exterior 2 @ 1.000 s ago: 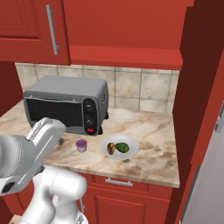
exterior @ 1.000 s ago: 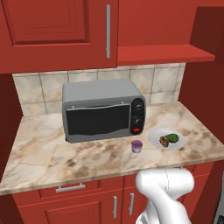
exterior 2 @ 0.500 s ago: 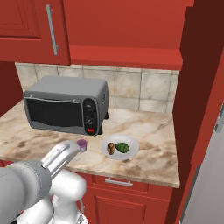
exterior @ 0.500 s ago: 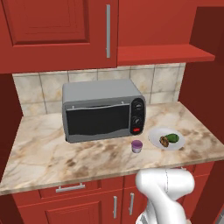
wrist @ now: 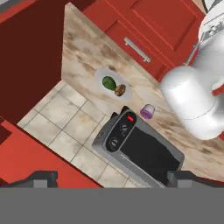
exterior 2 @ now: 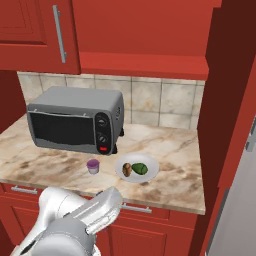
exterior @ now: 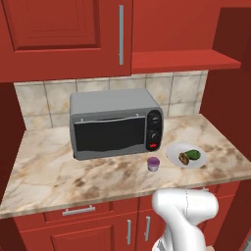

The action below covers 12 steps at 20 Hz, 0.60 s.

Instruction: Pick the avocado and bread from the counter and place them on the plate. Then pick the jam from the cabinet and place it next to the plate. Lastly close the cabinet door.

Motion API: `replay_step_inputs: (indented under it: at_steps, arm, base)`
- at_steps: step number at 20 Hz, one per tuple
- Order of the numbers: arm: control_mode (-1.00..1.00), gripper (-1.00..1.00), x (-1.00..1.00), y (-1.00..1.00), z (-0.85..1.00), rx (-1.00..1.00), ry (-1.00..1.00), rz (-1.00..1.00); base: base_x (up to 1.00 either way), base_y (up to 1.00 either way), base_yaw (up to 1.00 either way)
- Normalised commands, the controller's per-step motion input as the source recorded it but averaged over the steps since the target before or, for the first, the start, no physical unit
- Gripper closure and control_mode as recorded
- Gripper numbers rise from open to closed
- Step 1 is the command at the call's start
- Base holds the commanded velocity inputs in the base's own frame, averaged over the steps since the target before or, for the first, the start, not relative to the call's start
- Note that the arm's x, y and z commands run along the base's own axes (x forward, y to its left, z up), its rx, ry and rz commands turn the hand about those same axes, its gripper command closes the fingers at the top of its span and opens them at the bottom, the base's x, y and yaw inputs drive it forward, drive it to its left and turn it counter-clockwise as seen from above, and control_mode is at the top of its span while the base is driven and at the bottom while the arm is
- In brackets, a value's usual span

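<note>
On the round pale plate (exterior: pixel 175 150) (exterior 2: pixel 138 159) (wrist: pixel 101 74) lie the dark green avocado (exterior: pixel 193 154) (exterior 2: pixel 140 169) (wrist: pixel 109 82) and the brown bread (exterior: pixel 184 158) (exterior 2: pixel 127 170) (wrist: pixel 120 90), side by side. The purple jam (exterior: pixel 154 163) (exterior 2: pixel 92 166) (wrist: pixel 148 112) stands upright on the marble counter (exterior: pixel 44 171) (exterior 2: pixel 175 150) (wrist: pixel 81 48), just left of the plate. Above, the red cabinet (exterior: pixel 63 34) (exterior 2: pixel 30 30) has its left door shut and its right door (exterior: pixel 230 98) (exterior 2: pixel 232 100) swung out, with the shelf (exterior: pixel 186 61) (exterior 2: pixel 145 65) bare. My gripper (wrist: pixel 113 180) is open, holds nothing, and looks down from high above.
A grey toaster oven (exterior: pixel 115 125) (exterior 2: pixel 75 120) (wrist: pixel 140 151) stands on the counter left of the jam, against the tiled wall. Red drawers with silver handles (exterior: pixel 78 211) (exterior 2: pixel 135 207) (wrist: pixel 136 49) run below the counter. My white arm (exterior 2: pixel 85 220) fills the lower foreground.
My arm has swung down and toward the lower foreground of the right base view. The plate, avocado, bread and jam have not moved, and the gripper stays open.
</note>
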Motion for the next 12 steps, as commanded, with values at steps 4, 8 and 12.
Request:
replay_step_inputs:
  at_steps: [4,8,12]
  arm:
    - [-1.0,-1.0,-0.39,-0.54,-0.01,0.26,-0.26,0.0]
    - [-1.0,-1.0,-0.22,-0.46,0.0,0.22,-0.23,0.02]
    - [-1.0,-1.0,0.0,-0.39,0.05,0.2,-0.18,0.06]
  base:
    - [0.0,0.0,0.0]
    - [0.0,0.0,0.0]
    - [0.0,0.0,0.0]
